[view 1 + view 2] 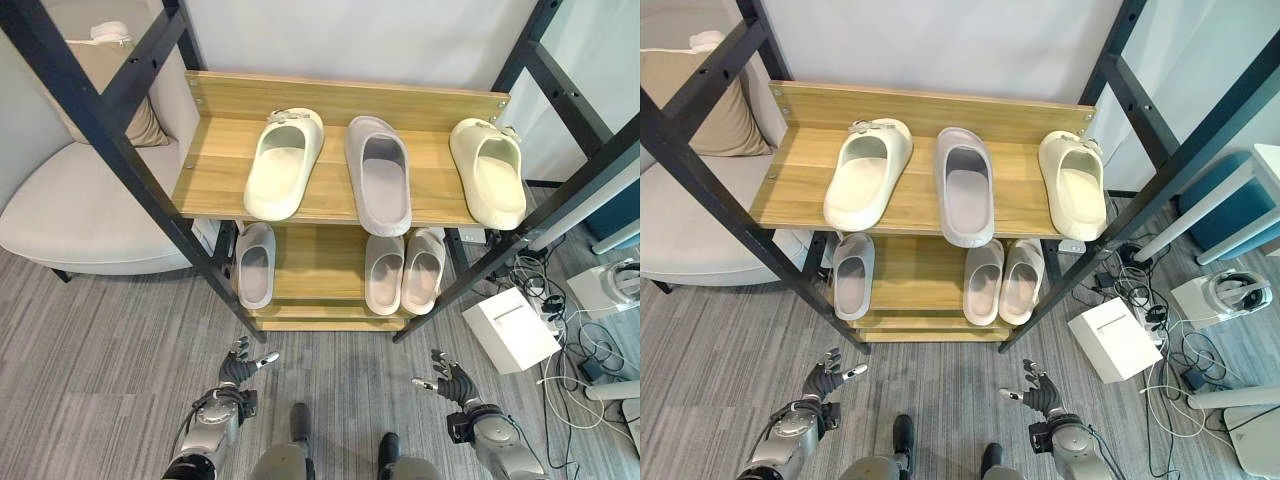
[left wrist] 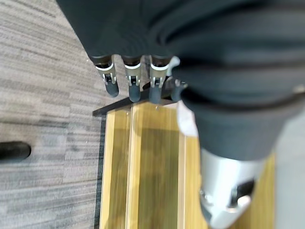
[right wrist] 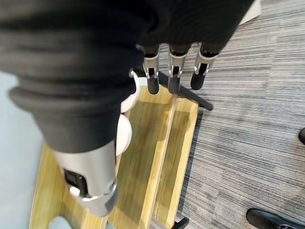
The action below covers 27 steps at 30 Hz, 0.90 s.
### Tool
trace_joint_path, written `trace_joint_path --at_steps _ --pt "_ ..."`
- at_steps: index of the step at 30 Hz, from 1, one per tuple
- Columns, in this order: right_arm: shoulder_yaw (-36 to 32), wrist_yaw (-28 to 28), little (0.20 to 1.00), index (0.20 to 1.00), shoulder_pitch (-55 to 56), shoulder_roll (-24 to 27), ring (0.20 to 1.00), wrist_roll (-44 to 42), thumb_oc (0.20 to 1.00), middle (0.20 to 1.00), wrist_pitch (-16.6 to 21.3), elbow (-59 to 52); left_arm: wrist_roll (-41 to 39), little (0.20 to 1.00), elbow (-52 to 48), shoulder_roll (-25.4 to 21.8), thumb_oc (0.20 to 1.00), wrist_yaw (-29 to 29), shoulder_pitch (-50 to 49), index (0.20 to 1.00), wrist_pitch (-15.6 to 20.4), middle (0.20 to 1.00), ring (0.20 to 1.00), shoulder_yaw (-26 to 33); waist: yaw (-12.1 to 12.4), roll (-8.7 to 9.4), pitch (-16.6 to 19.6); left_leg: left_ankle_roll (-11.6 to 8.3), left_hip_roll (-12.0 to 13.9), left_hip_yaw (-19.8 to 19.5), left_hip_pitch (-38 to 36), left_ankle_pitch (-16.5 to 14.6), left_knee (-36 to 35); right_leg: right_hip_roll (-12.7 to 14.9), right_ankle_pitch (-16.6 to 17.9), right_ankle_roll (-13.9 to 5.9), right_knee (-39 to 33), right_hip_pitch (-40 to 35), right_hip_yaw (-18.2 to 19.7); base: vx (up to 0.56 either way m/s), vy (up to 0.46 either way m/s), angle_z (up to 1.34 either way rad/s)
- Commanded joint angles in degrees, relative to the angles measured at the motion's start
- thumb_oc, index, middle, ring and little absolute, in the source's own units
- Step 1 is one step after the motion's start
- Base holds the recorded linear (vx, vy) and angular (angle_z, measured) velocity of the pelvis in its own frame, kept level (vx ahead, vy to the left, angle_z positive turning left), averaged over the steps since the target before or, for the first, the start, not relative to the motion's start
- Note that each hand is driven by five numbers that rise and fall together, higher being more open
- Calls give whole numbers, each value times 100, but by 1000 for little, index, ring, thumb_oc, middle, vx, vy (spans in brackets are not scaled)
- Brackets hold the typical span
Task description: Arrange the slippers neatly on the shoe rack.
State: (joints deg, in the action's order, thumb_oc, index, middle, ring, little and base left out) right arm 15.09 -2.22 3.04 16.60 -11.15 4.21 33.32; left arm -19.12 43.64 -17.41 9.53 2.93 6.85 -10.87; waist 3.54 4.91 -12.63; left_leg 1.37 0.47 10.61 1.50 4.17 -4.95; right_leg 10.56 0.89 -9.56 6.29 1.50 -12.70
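A wooden shoe rack with a black frame stands in front of me. Its top shelf carries a cream slipper on the left, a grey slipper in the middle and a second cream slipper on the right. On the lower shelf a single grey slipper lies left and a pale pair lies right. My left hand and right hand hang low over the floor before the rack, both open and holding nothing.
A beige armchair with a cushion stands left of the rack. A white box, cables and a headset lie on the grey floor to the right. Black diagonal frame bars cross both sides of the rack.
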Motion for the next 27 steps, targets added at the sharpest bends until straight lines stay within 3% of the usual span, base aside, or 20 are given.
trace_joint_path --at_steps 1,5,6,7,9,13,19,24,27 --pt "-1 -17 1000 1000 -90 182 1000 128 1000 1000 121 -207 5 1000 -235 109 1000 19 92 1000 204 1000 1000 106 112 0 111 -354 236 -89 -69 -75 -5 -30 396 -66 -368 39 -122 21 -59 0" --pt "6 -10 1000 1000 -28 259 1000 144 1000 1000 140 -201 34 1000 -231 126 1000 -47 20 1000 180 1000 1000 113 76 -1 88 -451 282 -278 -126 13 81 -480 172 150 -755 -206 109 21 -144 10" --pt "-17 -13 1000 1000 -22 283 1000 120 1000 1000 146 -145 31 1000 -244 140 1000 -72 15 1000 171 1000 1000 94 72 -5 67 -482 296 -335 -94 -5 242 -529 150 191 -818 -267 103 -12 -265 19" --pt "-100 -34 1000 1000 19 365 1000 26 1000 1000 174 -82 23 1000 -257 183 1000 -135 12 1000 154 1000 1000 37 46 -5 -12 -591 319 -495 171 -85 857 -554 129 280 -884 -374 -31 -39 -180 42" --pt "-108 -49 1000 1000 32 396 1000 30 1000 1000 173 -60 10 1000 -246 211 1000 -146 39 1000 162 1000 1000 -11 28 -21 -29 -650 333 -562 281 -49 935 -543 135 291 -923 -428 -124 -33 -68 60" --pt "-248 -53 1000 1000 135 526 1000 17 1000 1000 154 -158 66 1000 -272 269 1000 -162 -15 1000 148 1000 1000 -124 -36 -43 36 -795 605 -628 378 206 602 -415 190 205 -972 -459 -266 4 50 18" --pt "-210 -76 1000 1000 84 467 1000 163 1000 1000 129 -376 105 1000 -250 350 1000 -166 -17 1000 120 1000 1000 -217 -139 -178 212 -727 506 -591 24 139 76 -317 139 151 -927 -456 -227 67 106 15" --pt "31 1 1000 1000 32 670 1000 900 1000 1000 259 -1814 208 1000 -327 252 1000 -115 19 1000 165 1000 1000 -112 -117 -124 225 -591 390 -458 -149 -19 47 -196 186 73 -865 -426 -53 37 108 -6" --pt "-148 228 1000 1000 236 1048 1000 1180 1000 1000 443 -3140 339 1000 -342 162 1000 -121 1 1000 187 1000 1000 58 -171 -86 266 -563 364 -396 -233 -68 -5 -164 217 22 -867 -419 27 26 51 -4"
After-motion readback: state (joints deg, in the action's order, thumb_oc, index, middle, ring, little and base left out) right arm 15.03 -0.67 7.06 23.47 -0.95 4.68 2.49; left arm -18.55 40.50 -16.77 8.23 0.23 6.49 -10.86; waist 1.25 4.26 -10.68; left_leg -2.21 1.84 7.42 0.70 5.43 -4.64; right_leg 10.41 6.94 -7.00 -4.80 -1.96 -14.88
